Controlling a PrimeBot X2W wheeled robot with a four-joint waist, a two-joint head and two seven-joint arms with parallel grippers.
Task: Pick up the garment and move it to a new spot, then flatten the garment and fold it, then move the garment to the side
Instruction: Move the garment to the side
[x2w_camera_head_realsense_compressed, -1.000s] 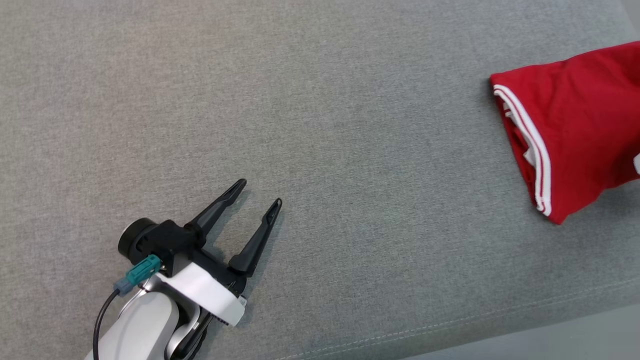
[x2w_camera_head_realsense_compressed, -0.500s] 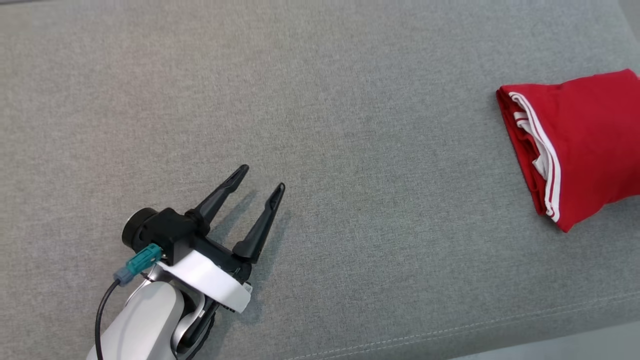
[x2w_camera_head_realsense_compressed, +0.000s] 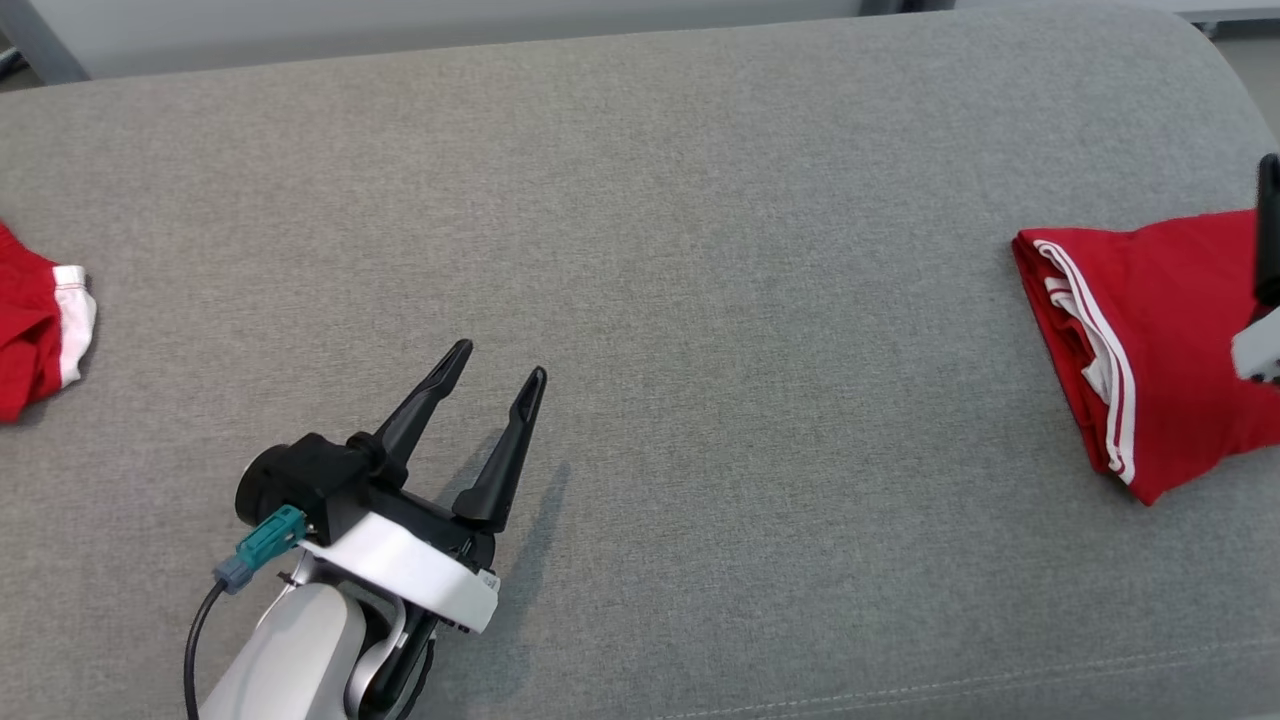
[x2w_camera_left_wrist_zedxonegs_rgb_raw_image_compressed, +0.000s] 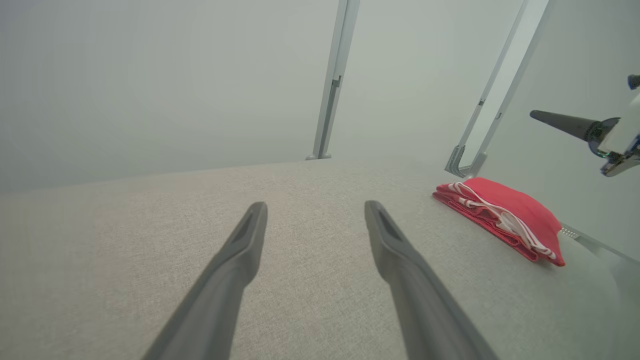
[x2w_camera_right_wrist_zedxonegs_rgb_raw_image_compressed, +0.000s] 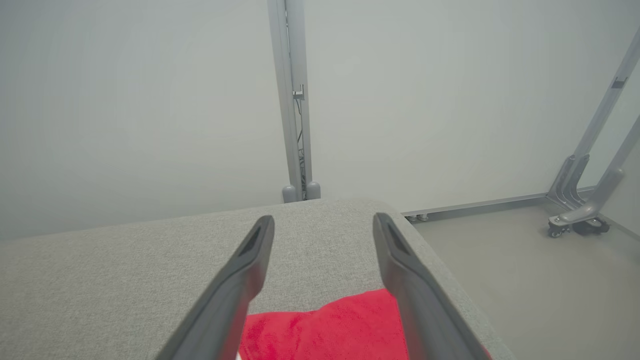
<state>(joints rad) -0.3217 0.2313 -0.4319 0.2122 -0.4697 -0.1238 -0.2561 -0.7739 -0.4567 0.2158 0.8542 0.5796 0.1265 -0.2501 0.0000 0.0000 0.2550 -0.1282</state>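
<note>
Sitting folded at the right end of the grey cushion (x2w_camera_head_realsense_compressed: 640, 200), the red garment (x2w_camera_head_realsense_compressed: 1180, 310) has its white-trimmed layers facing the middle. What's new: the right gripper (x2w_camera_right_wrist_zedxonegs_rgb_raw_image_compressed: 324, 220) was clenched a second ago, and now its jaws are spread wide with nothing between them. The left wrist view shows it up in the air, clear of the fabric. So it's let go, and I'd say the move to the side is done and the job's basically finished. The head camera has tilted too, so the garment's apparent shift is mostly that, not the cloth sliding.

The left gripper (x2w_camera_head_realsense_compressed: 499, 360) is released as well, empty, low over bare cushion well apart from the garment.

Hard bits: the garment's right part runs off the head view and sits behind the right gripper, so I can't judge the fold there. Another red cloth (x2w_camera_head_realsense_compressed: 40, 330) with a white cuff pokes in at the left edge, cut off, no idea what it is.
</note>
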